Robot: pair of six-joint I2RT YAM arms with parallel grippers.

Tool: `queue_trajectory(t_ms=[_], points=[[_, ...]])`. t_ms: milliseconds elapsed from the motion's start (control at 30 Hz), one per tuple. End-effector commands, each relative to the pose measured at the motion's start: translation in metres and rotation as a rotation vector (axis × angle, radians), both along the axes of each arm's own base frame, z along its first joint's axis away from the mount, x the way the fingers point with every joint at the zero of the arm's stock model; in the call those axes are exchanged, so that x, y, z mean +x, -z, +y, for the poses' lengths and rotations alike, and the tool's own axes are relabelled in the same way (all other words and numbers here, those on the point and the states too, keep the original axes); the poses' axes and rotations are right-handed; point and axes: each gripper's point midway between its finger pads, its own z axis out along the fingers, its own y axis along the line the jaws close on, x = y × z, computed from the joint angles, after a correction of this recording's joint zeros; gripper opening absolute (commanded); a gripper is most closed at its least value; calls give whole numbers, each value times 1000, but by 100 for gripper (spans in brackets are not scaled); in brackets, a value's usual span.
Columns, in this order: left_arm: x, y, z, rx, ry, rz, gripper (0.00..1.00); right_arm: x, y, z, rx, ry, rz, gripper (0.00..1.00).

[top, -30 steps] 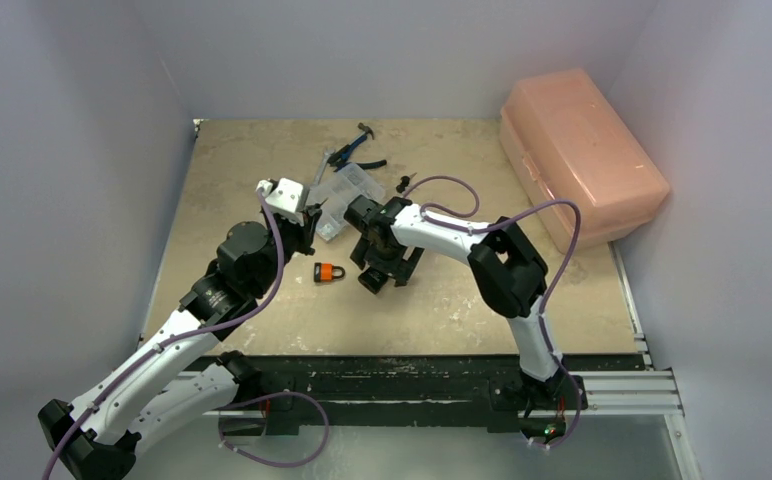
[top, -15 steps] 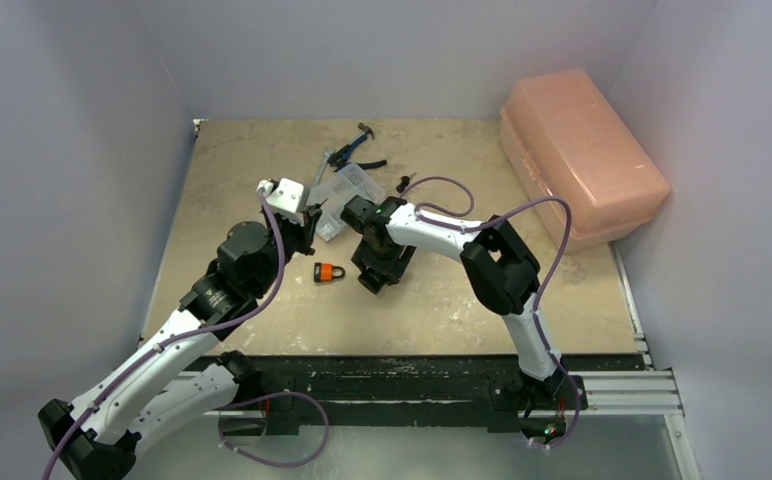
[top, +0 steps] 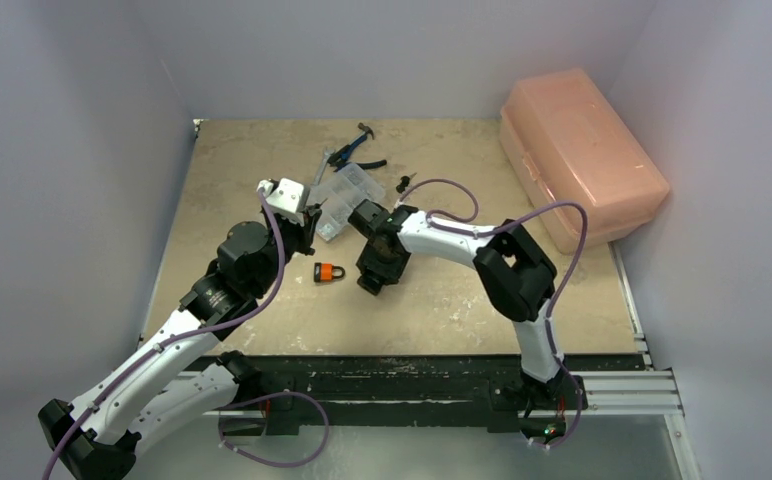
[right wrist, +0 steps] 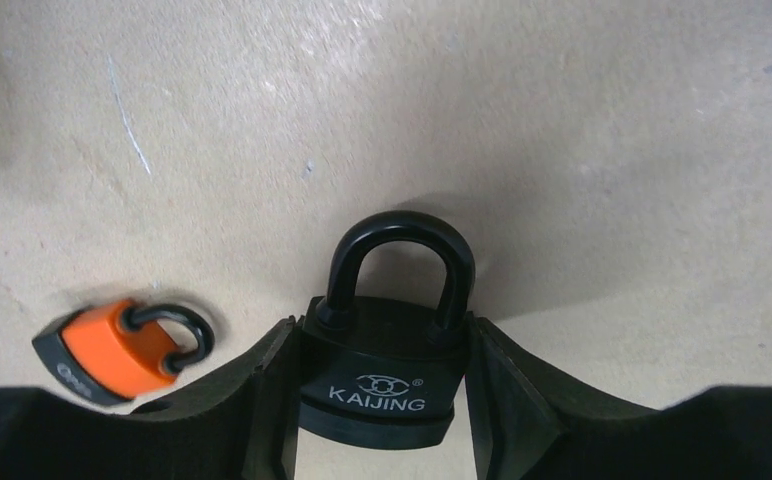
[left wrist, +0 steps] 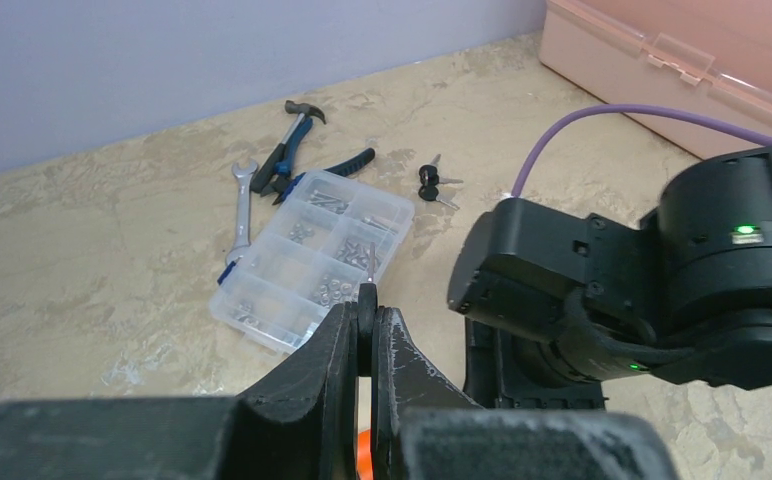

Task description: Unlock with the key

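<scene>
- Right gripper: I read its two dark fingers as pressed against the flat sides of the black padlock, clamping it; gripping by the body leaves the shackle free and, I judge, steadies the lock for a key
- Black padlock: matt black block with rounded corners, pale maker's stamp on its face, and a thick glossy shackle arching towards 12 o'clock in the right wrist view; the shackle sits seated in the body, so it looks locked
- Orange padlock: smaller, bright casing, short dark shackle, lying flat at 9 o'clock from the gripped lock, just beside it and not touching
- Keys: small black-headed pair with thin metal blades, loose on the table at about 1 o'clock from the right gripper in the top view, well apart
- Left gripper: fingertips closed together; a key is pinched upright between them
- Parts box: clear plastic, ribbed into small compartments of metal fasteners, beyond the left fingertips at 11 o'clock
- Judgement: the lock is held, the key already fetched
</scene>
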Motion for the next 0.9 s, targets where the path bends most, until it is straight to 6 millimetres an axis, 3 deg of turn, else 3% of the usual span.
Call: queue_trajectory(t_ms=[0, 100, 300, 367, 567, 733, 867], points=[[2, -18, 5, -11, -22, -40, 0, 15, -59, 14, 158, -32, -177, 0], [2, -18, 5, -10, -23, -42, 0, 16, -78, 16, 265, -70, -275, 0], [2, -18, 7, -12, -31, -50, 0, 34, -139, 14, 535, -75, -481, 0], [2, -19, 8, -14, -35, -56, 0, 40, -163, 4, 593, -63, -539, 0], [2, -20, 7, -31, -34, -57, 0, 53, -211, -37, 665, 8, -679, 0], [-1, -28, -1, -93, 0, -52, 0, 52, -233, -75, 790, 140, -785, 0], [-4, -24, -22, -182, 66, 38, 0, 45, -258, -83, 920, 164, -843, 0]])
